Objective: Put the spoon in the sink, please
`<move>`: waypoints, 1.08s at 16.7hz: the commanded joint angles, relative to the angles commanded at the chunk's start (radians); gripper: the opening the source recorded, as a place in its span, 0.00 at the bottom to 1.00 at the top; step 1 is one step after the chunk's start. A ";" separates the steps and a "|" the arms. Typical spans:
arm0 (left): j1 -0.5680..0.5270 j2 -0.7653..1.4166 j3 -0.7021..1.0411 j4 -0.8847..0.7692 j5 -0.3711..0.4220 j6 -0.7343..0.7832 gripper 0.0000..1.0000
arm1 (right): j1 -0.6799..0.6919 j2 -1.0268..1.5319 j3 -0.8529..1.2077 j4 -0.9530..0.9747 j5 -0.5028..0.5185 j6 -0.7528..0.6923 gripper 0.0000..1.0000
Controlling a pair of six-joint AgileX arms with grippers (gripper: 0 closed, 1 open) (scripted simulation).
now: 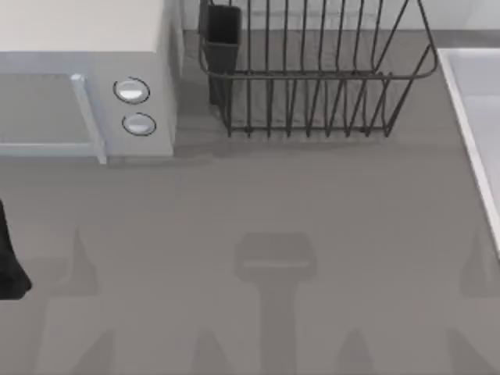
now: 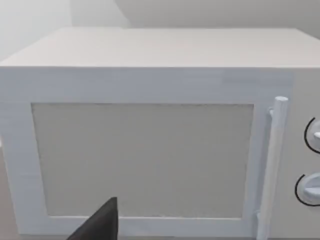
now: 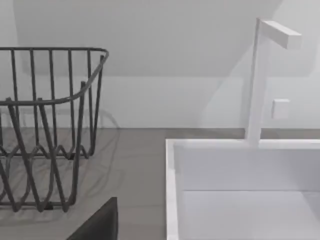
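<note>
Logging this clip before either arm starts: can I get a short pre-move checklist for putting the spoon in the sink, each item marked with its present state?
1. Spoon located: not ok; I cannot find one on the grey table.
2. Pale grey-white smooth sink located: ok, at the table's right edge, basin looks bare.
3. White tap leaves the basin open: ok, it stands at the far rim.
4. Dark wire dish rack apart from the sink: ok, a strip of table lies between them.
5. White microwave with two round knobs out of the way: ok, at the far left, door shut.
6. End effector states, both arms: cannot tell.
</note>
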 joint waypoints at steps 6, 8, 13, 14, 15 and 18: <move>0.000 0.000 0.000 0.000 0.000 0.000 1.00 | -0.049 0.110 0.093 -0.105 0.001 -0.047 1.00; 0.000 0.000 0.000 0.000 0.000 0.000 1.00 | -0.094 0.229 0.178 -0.210 0.000 -0.090 1.00; 0.000 0.000 0.000 0.000 0.000 0.000 1.00 | -0.232 0.680 0.426 -0.553 -0.003 -0.218 1.00; 0.000 0.000 0.000 0.000 0.000 0.000 1.00 | -0.260 0.776 0.476 -0.623 -0.004 -0.245 1.00; 0.000 0.000 0.000 0.000 0.000 0.000 1.00 | -0.288 0.868 0.525 -0.691 -0.004 -0.271 1.00; 0.000 0.000 0.000 0.000 0.000 0.000 1.00 | -0.364 1.094 0.663 -0.868 -0.004 -0.342 1.00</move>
